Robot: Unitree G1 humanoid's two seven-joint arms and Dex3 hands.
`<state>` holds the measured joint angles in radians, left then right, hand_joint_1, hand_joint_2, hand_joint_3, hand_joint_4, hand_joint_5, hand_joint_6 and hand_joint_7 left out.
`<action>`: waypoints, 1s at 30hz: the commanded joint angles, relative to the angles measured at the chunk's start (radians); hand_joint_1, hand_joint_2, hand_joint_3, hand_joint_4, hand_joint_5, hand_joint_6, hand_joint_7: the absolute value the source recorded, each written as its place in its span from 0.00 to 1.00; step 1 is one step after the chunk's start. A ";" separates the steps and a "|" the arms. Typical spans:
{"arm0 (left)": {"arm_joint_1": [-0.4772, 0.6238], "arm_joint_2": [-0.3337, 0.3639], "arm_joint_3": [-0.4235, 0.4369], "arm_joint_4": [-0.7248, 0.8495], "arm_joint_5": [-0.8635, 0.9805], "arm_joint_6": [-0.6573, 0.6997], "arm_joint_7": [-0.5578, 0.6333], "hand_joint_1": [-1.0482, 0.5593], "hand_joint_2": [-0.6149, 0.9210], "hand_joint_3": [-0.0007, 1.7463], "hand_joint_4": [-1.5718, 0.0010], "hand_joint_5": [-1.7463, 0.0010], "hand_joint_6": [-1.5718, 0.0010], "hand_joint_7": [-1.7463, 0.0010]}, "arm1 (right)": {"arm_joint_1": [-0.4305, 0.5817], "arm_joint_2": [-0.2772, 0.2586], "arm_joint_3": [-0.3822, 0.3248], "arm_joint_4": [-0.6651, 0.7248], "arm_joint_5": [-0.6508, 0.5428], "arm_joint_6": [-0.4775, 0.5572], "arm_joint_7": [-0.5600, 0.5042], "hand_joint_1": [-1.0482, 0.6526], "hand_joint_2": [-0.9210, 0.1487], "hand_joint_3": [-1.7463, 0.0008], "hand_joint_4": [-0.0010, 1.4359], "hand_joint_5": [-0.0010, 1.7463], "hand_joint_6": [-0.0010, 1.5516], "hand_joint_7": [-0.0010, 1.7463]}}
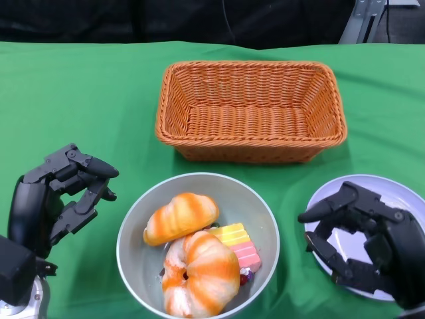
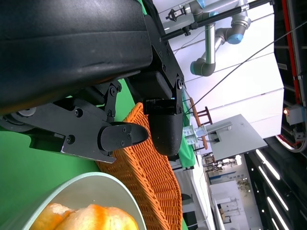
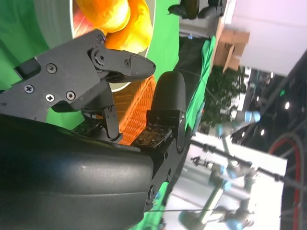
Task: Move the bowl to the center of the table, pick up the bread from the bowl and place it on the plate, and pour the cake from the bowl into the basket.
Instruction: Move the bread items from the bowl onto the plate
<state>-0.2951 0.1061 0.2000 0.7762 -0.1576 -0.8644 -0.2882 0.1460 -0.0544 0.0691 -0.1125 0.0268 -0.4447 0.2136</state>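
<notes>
A grey bowl [image 1: 264, 219] sits near the table's front, centre. It holds two orange-and-white bread pieces [image 1: 180, 216] [image 1: 202, 271] and a pink-and-yellow cake slice [image 1: 239, 244]. My left hand [image 1: 56, 196] hovers open just left of the bowl, fingers apart and empty. My right hand [image 1: 362, 236] hovers open over the white plate [image 1: 398, 193] at the front right, holding nothing. The woven basket [image 1: 251, 109] stands empty behind the bowl. The bowl's rim [image 2: 91, 184] and bread [image 2: 86, 218] show in the left wrist view; the right wrist view shows the bread [image 3: 115, 19] beyond its fingers [image 3: 122, 62].
Green cloth [image 1: 80, 100] covers the table. The basket's wall [image 2: 144, 177] stands close behind the bowl. Bare cloth lies to the left and far right of the basket. A dark edge runs along the table's back.
</notes>
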 commanded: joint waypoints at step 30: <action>-0.051 0.019 0.004 0.110 0.058 -0.018 0.093 0.63 0.96 0.28 0.54 0.15 0.51 0.34 | -0.254 -0.060 0.232 -0.342 -0.648 0.491 -0.014 0.20 0.00 1.00 0.44 0.32 0.43 0.02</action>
<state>-0.3350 0.1099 0.1992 0.8764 -0.1096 -0.8714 -0.2150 -0.0870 -0.1165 0.2954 -0.4522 -0.6066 0.0314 0.2075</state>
